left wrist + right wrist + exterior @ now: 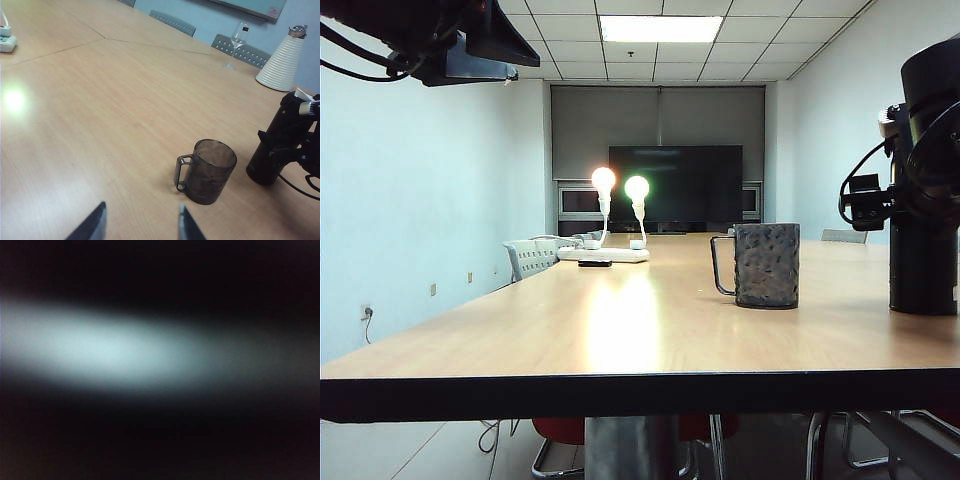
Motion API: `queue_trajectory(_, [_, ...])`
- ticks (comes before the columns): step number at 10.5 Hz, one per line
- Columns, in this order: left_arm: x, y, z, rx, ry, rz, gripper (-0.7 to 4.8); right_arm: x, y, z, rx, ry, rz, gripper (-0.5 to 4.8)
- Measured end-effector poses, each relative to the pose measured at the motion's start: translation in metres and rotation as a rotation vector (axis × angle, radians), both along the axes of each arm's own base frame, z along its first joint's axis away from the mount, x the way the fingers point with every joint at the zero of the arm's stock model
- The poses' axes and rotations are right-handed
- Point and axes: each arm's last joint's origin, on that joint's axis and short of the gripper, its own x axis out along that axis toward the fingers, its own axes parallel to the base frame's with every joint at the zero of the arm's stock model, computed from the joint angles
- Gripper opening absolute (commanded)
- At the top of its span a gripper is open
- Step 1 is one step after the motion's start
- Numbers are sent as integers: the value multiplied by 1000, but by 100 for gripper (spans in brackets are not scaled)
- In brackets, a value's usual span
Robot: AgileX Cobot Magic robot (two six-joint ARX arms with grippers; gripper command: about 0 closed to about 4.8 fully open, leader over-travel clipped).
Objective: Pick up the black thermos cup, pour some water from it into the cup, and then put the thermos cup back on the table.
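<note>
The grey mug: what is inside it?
The grey mug looks empty in the left wrist view; its shadowed bottom is unclear. The right gripper is at the black thermos cup.

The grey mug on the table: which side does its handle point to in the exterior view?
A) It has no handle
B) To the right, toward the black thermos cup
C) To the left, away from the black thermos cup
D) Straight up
C: in the exterior view the cup shows its thin looped handle on its left side, while the black thermos cup stands on the table to its right.
</note>
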Motion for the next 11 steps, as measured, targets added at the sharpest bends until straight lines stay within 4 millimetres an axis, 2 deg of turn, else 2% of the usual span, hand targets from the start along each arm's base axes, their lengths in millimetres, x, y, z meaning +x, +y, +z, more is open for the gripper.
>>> queue_trajectory(5, [0,0,0,1,-1,0,183,-1,1,4,-1,-5,4,479])
queue_trajectory(7, [0,0,0,1,-1,0,183,-1,1,4,-1,-5,4,427])
queue_trajectory(8, [0,0,0,1,-1,0,183,-1,1,4,-1,-5,4,425])
queue_trajectory(9, [0,0,0,1,-1,1,183,-1,1,4,-1,-5,4,398])
queue_trajectory(10, [0,0,0,1,-1,1,183,-1,1,4,-1,-5,4,295])
queue_trajectory(11, [0,0,0,1,-1,1,183,-1,1,4,3,-8,0,217])
